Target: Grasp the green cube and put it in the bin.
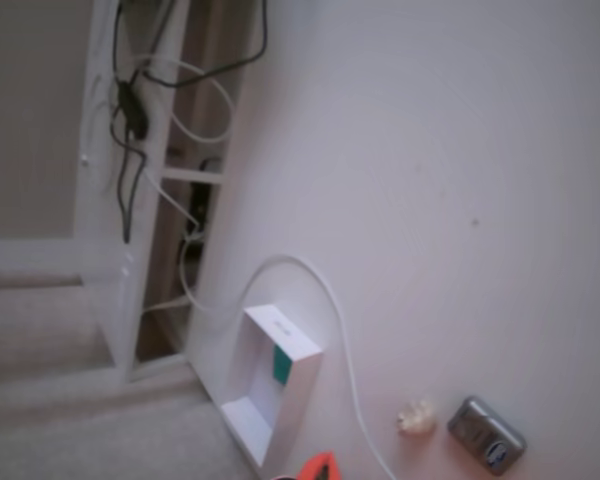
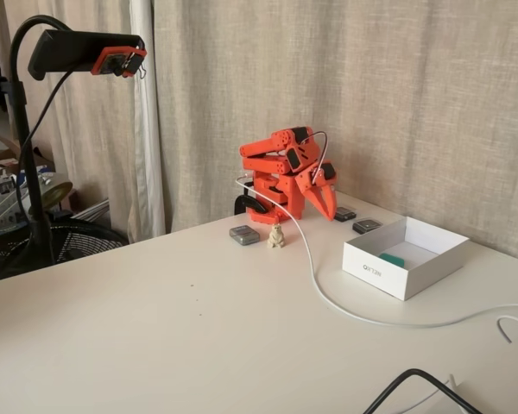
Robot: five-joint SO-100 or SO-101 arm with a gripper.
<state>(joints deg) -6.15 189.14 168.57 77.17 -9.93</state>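
The green cube [image 1: 279, 363] [image 2: 393, 259] lies inside the bin [image 1: 292, 400] [image 2: 385, 272], a white shallow box, against one of its walls. The orange arm is folded back on its base behind the bin in a fixed view. My gripper [image 2: 331, 212] points down at the table, a short way from the bin, and looks shut with nothing in it. In the other fixed view only the orange tip of the gripper [image 1: 318, 468] shows at the bottom edge, just beside the bin's near corner.
A white cable [image 1: 336, 322] [image 2: 328, 298] curves across the table past the bin. A grey oval gadget [image 1: 487, 434] [image 2: 244, 235] and a cream lump [image 1: 416, 418] [image 2: 276, 235] sit near the arm's base. Two small dark items [image 2: 367, 226] lie behind the bin. A black cable [image 2: 414, 379] crosses the front edge.
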